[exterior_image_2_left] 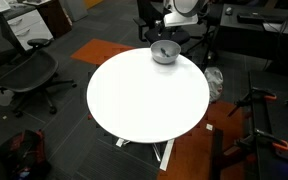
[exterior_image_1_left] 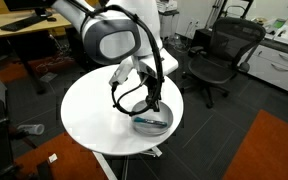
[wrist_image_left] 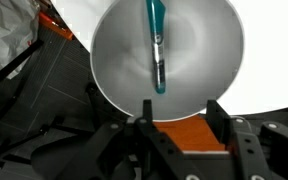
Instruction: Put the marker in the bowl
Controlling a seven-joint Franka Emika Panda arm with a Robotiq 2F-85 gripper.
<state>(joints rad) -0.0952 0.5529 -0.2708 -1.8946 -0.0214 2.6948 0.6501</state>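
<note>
- Since the marker (wrist_image_left: 155,25) already lies inside the bowl (wrist_image_left: 114,55) in the wrist view, the main part of the task looks done.
- It lies loose along the smooth inner wall, one end towards the rim nearest the gripper and the other running out of the top of the picture, with nothing holding it.
- The gripper (wrist_image_left: 180,108) hangs over the bowl with its two fingers (wrist_image_left: 144,112) spread wide. The gap between them is empty, and neither finger touches the marker or the rim.
- In both exterior views the bowl (exterior_image_1_left: 154,124) (exterior_image_2_left: 165,54) sits upright on the round white table (exterior_image_1_left: 94,110) (exterior_image_2_left: 144,100), close to its edge. The wrist view agrees, showing orange carpet (wrist_image_left: 184,135) just past the rim.
- The gripper (exterior_image_1_left: 154,103) stands just above the bowl in an exterior view. From that far off, the marker shows only as a faint dark streak in the bowl, too small to be sure of.
- What is left, by my judgement, is only to lift the arm straight up and away.
- The one risk I see is a finger clipping the rim on the way out and nudging the bowl towards the table edge.
</note>
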